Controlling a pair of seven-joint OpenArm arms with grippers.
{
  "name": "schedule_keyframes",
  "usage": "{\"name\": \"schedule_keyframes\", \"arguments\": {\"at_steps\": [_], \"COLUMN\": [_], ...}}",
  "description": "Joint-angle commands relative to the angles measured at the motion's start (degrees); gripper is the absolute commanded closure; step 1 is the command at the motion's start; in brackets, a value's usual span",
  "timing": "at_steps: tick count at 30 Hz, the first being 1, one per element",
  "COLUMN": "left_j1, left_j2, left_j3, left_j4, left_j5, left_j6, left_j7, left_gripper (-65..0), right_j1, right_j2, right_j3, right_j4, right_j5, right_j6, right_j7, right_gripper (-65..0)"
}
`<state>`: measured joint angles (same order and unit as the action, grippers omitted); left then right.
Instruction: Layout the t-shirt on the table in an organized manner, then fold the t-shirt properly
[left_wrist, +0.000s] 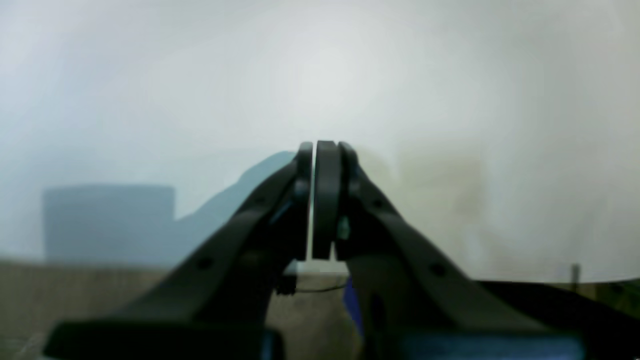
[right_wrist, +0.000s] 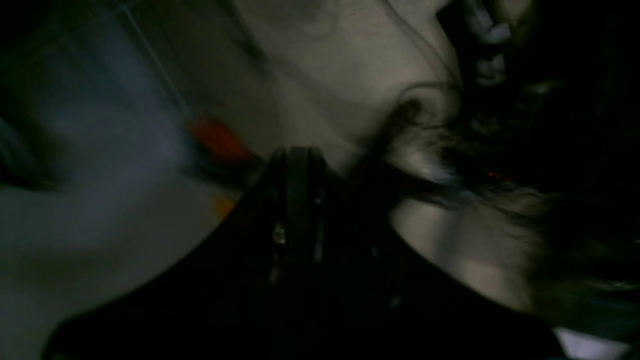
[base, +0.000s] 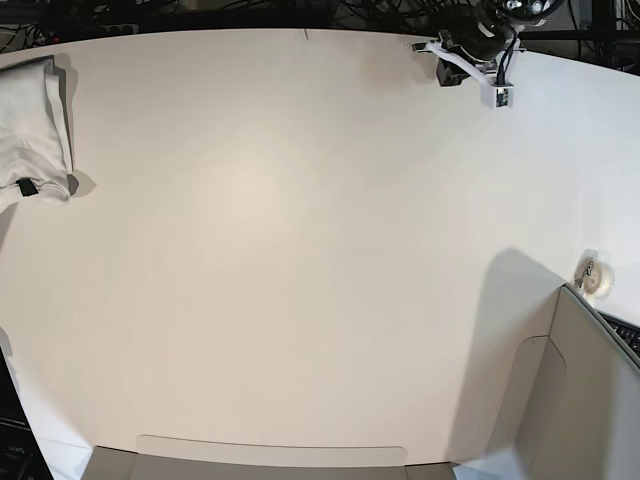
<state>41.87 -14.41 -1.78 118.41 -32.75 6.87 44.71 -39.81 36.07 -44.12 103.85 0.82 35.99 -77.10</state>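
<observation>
The t-shirt (base: 30, 125) sits folded at the upper left of the tabletop (base: 300, 250); folding looks finished. Left hand (left_wrist: 313, 150) nearly together, holding nothing; right hand (right_wrist: 295, 152) together, apparently empty.

Base looks down; wrist views hug claws.

White cloth t-shirt (base: 35, 125); smooth matte table (base: 280, 250).
</observation>
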Motion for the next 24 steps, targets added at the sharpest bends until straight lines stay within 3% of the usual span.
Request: {"name": "schedule_keyframes", "arguments": {"at_steps": [1, 7, 9, 11, 13, 16, 19, 22, 24], "left_j1": [0.37, 3.8, 4.42, 6.35, 7.41, 7.94, 7.58, 8.02, 7.85], "left_j2": [-0.4, -0.31, -0.31, 0.66, 4.61, 12.0, 17.54, 19.82, 21.23], "left_j3": [-0.99, -6.79, -8.72, -11.98, -16.9, -26.22, -33.95, -39.76, -44.06], "left_j4": [1.19, 1.19, 1.19, 1.19, 1.19, 1.19, 1.02, -0.04, -2.32], "left_j5": [-0.26, -0.26, -0.26, -0.26, -0.26, -0.26, -1.75, -10.72, -17.84], "left_j6": [-0.15, -0.15, -0.15, -0.06, -0.06, -0.06, -0.06, 0.03, 1.17], "left_j7": [-1.5, -4.93, -5.63, -6.42, -8.18, -10.11, -10.03, -9.32, -5.9], "left_gripper": [0.0, 0.0, 0.0, 0.0, 0.0, 0.0, 0.0, 0.0, 0.0], "right_j1": [1.35, 12.08, 14.98, 18.14, 20.78, 24.82, 27.28, 29.66, 31.24], "right_j2": [-0.16, -4.12, -6.14, -8.87, -11.5, -14.4, -16.07, -16.25, -16.25], "right_j3": [-3.13, -17.55, -19.49, -20.72, -21.86, -22.91, -23.0, -23.97, -25.64], "right_j4": [-2.71, -26.62, -35.77, -45.26, -53.08, -60.47, -62.67, -62.84, -62.93], "right_j5": [-3.41, -23.54, -28.03, -31.72, -33.22, -33.04, -33.04, -33.04, -33.04], "right_j6": [0.54, 0.28, -1.92, -6.76, -12.65, -18.36, -19.15, -19.15, -19.15], "right_j7": [-1.01, 4.09, 6.73, 9.54, 12.7, 16.31, 18.07, 20.53, 21.67], "right_gripper": [0.0, 0.0, 0.0, 0.0, 0.0, 0.0, 0.0, 0.0, 0.0]}}
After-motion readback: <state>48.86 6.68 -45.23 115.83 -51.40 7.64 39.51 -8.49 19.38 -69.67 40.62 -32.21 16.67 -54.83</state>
